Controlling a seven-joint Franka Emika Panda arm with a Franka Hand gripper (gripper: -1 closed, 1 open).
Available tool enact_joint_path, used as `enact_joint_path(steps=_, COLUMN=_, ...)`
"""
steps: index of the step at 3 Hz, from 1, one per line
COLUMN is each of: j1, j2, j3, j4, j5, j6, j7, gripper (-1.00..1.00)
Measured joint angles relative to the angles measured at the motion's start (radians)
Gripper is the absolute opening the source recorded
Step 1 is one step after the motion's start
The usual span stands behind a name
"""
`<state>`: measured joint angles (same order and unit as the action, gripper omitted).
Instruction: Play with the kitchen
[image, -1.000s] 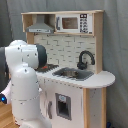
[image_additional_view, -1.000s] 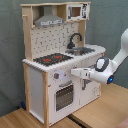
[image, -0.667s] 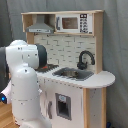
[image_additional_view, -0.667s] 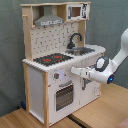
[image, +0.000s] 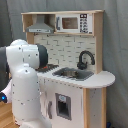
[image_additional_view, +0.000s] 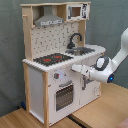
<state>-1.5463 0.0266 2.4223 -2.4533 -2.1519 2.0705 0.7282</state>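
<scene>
The kitchen (image: 75, 46) (image_additional_view: 50, 35) is a light-wood and white toy with a brick-tile back. It has a red-ringed black hob (image_additional_view: 52, 59), a grey sink (image: 75, 74) (image_additional_view: 83, 50), a black faucet (image: 85, 59) (image_additional_view: 75, 39) and an oven door (image_additional_view: 64, 96). In the second exterior view my gripper (image_additional_view: 76, 68) reaches in from the right. It holds the right-hand knob on the white front panel, below the counter edge and above the oven door. My white arm (image: 25, 85) hides the gripper in the first exterior view.
A hood (image: 40, 27) (image_additional_view: 49, 21) and a microwave (image: 72, 23) (image_additional_view: 75, 11) sit on the top shelf. The kitchen stands on a wooden surface (image_additional_view: 100, 115). A dark curtain (image_additional_view: 110, 20) hangs behind it.
My wrist has shifted slightly in front of the kitchen's front panel. Only the right-hand knob on the kitchen has turned.
</scene>
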Motion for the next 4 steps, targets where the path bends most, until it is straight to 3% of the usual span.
enact_joint_path(steps=4, j1=0.0, j2=0.01, j3=-0.005, j4=0.0, j5=0.0, j6=0.02, j7=0.44, gripper=-1.0)
